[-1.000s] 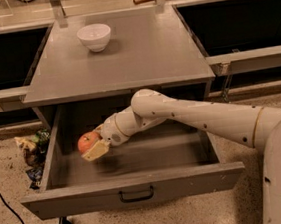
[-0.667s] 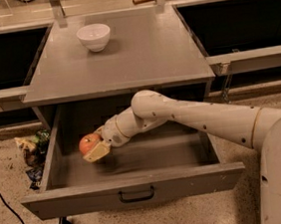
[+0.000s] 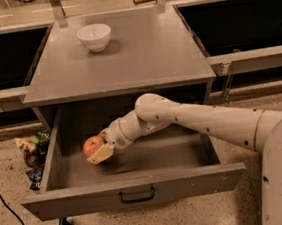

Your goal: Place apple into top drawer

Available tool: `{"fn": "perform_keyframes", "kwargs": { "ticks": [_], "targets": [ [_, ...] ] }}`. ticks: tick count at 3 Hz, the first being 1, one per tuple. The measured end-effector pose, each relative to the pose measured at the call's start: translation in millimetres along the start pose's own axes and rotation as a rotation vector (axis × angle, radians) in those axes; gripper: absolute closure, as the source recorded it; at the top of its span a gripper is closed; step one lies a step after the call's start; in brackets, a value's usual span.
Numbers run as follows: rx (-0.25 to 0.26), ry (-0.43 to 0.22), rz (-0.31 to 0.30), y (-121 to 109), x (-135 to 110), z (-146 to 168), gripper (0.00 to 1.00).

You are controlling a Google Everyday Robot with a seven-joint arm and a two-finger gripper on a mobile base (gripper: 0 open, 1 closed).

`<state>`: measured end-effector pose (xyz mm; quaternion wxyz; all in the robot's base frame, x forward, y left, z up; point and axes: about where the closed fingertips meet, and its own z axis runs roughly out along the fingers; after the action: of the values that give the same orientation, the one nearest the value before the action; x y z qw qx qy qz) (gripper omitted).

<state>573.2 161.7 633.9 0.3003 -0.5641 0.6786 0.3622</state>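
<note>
Apple (image 3: 91, 144), end effector (image 3: 99, 147) lower in drawer (image 3: 188, 182)

We count one apple (image 3: 91, 144), one white bowl (image 3: 94, 37) and one top drawer (image 3: 188, 182). One gripper (image 3: 99, 148), inside the drawer, clasps the apple.

Room's pretty plain: speckled beige terrazzo floor (image 3: 6, 169), flat grey square desk (image 3: 139, 49) in the middle, pale ledges (image 3: 253, 58) off its left and right edges with dark recesses (image 3: 4, 58) behind. Thin black cable (image 3: 8, 211) snakes across the floor near the front-left corner. Warm, dim light. The gripper (image 3: 102, 148) sits below the desk's front edge, toward the left.
</note>
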Motion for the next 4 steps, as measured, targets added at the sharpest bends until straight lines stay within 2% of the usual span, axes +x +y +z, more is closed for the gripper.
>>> {"fn": "perform_keyframes", "kwargs": {
  "ticks": [1,4],
  "targets": [
    [0.001,0.001,0.008,-1.9,2.9,-0.9,0.81],
    [0.002,0.008,0.020,-5.5,5.7,-7.4,0.11]
  ]
}}
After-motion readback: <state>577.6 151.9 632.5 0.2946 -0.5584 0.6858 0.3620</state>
